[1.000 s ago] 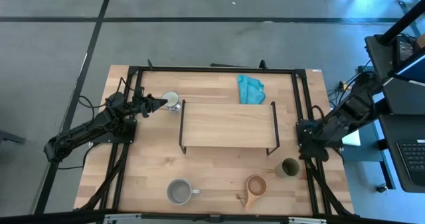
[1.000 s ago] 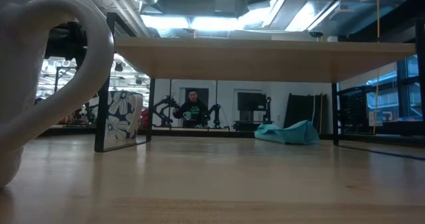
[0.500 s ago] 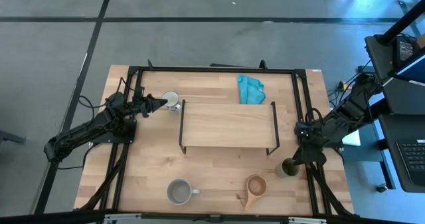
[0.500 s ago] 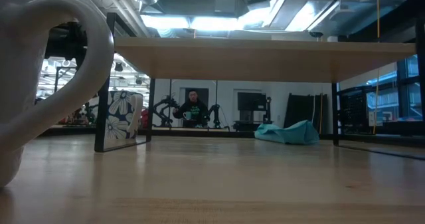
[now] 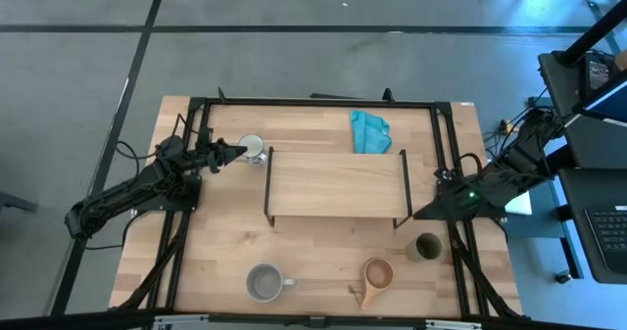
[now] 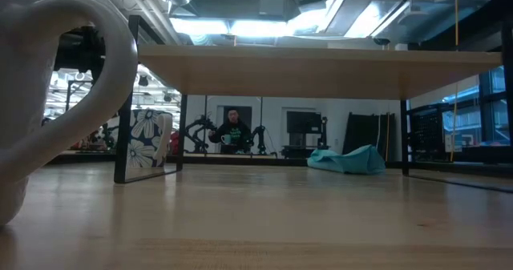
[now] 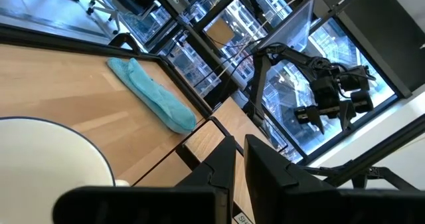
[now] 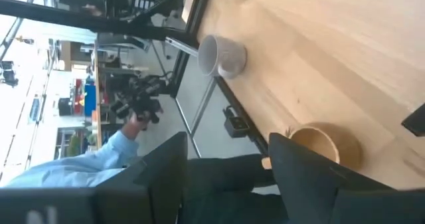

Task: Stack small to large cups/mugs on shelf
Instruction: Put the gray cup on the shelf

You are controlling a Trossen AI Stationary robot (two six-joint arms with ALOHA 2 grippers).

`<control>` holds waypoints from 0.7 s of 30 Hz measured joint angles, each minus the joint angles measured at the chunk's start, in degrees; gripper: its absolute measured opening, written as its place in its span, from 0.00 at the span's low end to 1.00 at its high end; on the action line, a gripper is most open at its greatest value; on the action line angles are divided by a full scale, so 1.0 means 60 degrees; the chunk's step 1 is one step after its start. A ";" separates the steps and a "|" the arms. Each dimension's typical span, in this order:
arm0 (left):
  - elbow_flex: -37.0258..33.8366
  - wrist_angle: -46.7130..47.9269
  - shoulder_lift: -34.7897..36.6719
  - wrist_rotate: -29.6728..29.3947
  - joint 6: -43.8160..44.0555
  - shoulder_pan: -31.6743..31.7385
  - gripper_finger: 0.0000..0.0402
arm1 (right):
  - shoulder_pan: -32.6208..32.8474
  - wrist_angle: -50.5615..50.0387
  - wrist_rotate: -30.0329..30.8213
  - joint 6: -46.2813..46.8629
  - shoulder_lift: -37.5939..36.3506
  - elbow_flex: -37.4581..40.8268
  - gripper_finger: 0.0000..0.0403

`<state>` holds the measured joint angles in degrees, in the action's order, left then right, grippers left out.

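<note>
1. The left gripper (image 5: 238, 154) hovers at the far left of the table. In the left wrist view its two dark fingers (image 7: 282, 181) are drawn almost together, with only a thin slit between them and nothing in it.
2. Its tip reaches the edge of the small white cup with the pale inside (image 5: 252, 148), which stands just outside the shelf's left end. The low view shows a flower print on this cup's side.
3. The right gripper (image 5: 423, 212) hangs with its fingers about half open and empty, just beside the shelf's right wire legs.
4. The small olive-green cup (image 5: 427, 246) stands near it, on the table's front right.
5. The low, rectangular light-wood shelf with black wire legs (image 5: 333, 183) sits mid-table, with nothing on its board.
6. The grey mug with a handle (image 5: 263, 283) and the brown wooden cup with a long handle (image 5: 376, 274) stand along the front edge of the wooden tabletop (image 5: 216, 242), well apart.
7. A crumpled teal cloth (image 5: 369, 131) lies behind the shelf.
</note>
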<state>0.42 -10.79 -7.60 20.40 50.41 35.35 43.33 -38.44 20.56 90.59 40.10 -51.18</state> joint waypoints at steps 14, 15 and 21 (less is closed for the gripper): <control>-0.0002 -0.0002 0.0002 0.0000 0.0002 -0.0003 0.07 | 0.0000 0.0134 0.1476 -0.0220 0.0433 0.0000 0.53; -0.0003 -0.0004 0.0000 0.0000 0.0000 0.0000 0.07 | 0.0000 0.0145 0.1452 -0.0214 0.0515 -0.0003 0.53; -0.0002 -0.0004 0.0004 0.0000 0.0003 -0.0002 0.07 | -0.0263 0.0086 0.2392 -0.0119 0.0770 -0.0007 0.53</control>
<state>0.41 -10.81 -7.57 20.40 50.43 35.34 41.75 -37.92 34.91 89.88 44.72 -51.22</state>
